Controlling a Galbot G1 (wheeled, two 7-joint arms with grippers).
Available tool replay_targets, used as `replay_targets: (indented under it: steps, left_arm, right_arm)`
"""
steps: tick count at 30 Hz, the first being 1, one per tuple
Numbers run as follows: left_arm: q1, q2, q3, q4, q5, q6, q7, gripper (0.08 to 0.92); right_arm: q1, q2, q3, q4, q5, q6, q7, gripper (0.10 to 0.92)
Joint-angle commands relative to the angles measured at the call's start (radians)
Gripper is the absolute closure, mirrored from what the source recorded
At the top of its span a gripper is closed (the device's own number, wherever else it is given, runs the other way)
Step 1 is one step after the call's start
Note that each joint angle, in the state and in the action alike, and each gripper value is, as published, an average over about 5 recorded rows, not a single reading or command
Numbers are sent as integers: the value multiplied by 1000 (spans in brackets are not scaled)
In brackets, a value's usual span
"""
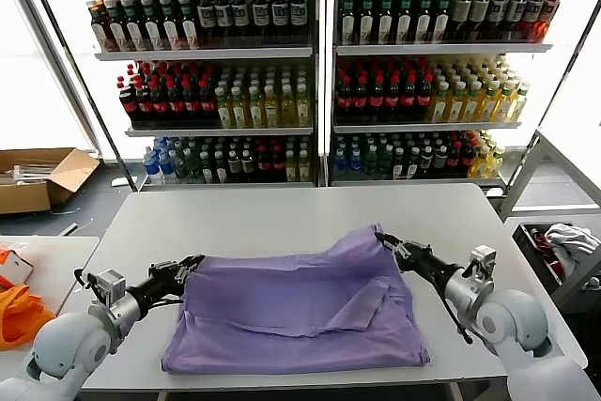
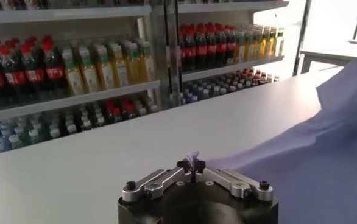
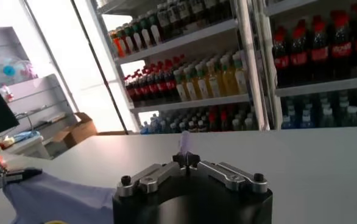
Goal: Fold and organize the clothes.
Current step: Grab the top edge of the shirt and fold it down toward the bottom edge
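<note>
The left gripper [image 1: 192,265] and right gripper [image 1: 387,242] each pinch 1 corner of the purple T-shirt [image 1: 300,312] on the table [image 1: 263,218]. They should likely move together, keeping it flat.

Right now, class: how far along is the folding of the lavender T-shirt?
Done: T-shirt lies on the table, one flap folded over its middle. In hand: left gripper and right gripper each pinch a far corner, jaws shut. Left: further folds and tidying.
</note>
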Motion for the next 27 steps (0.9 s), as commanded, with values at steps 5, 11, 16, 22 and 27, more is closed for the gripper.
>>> replay_targets:
  steps: [5,11,16,22,27]
  left_arm:
    - [402,-5,-143,-205,138,-3,37,909]
    - [420,-32,-137,-200,172,12,36,909]
    - [419,-36,-183,-237,149,24,10,897]
    - [417,-56,-279,-309,62,21,-102,749]
    - [428,-112,-247,-352,18,-30,-276,602]
  right_arm:
    - [-439,-5,141,183,-76,73,4,920]
    - [-452,12,109,155,-246,121,24,920]
    - [-439,36,146,186,-228,141,83,863]
    - [-421,61,209,241,-221,234,148,690]
    - [-393,113,225,251,-268,339,205,543]
